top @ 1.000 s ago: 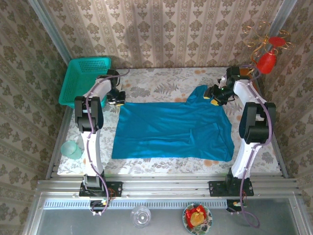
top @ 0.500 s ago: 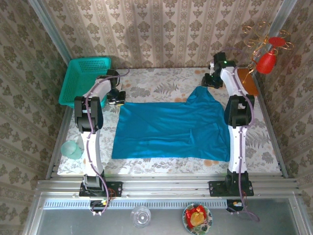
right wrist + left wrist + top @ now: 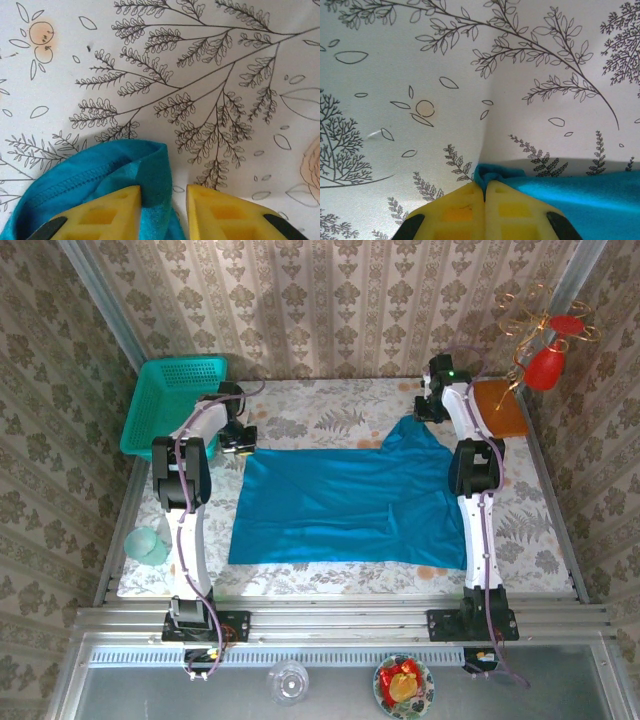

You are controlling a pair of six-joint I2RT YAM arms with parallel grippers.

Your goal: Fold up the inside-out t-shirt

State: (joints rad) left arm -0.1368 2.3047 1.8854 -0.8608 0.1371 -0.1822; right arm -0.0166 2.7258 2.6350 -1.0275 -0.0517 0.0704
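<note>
T-shirt (image 3: pixel 350 505) spread flat mid-counter (image 3: pixel 320 410), one sleeve bunched up at the far right. Left jaws pressed together, pinching its far-left corner. Right jaws spread, the sleeve hem lying part-way between them.

Mesh basket (image 3: pixel 150 415) at the far-left corner, just beside the left arm. Orange board (image 3: pixel 500 410) near the right arm. Pale green cup (image 3: pixel 148 545) at the left edge.

Front ledge: clear glass (image 3: pixel 288 682); bowl (image 3: pixel 380 680) holding a red-yellow item (image 3: pixel 404 680).

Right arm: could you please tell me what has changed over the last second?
The right gripper moved farther back to the far right tip of the t-shirt, jaws narrowing around the fold there, not yet shut. The left gripper stayed shut on the far left corner; the t-shirt lay unmoved.
</note>
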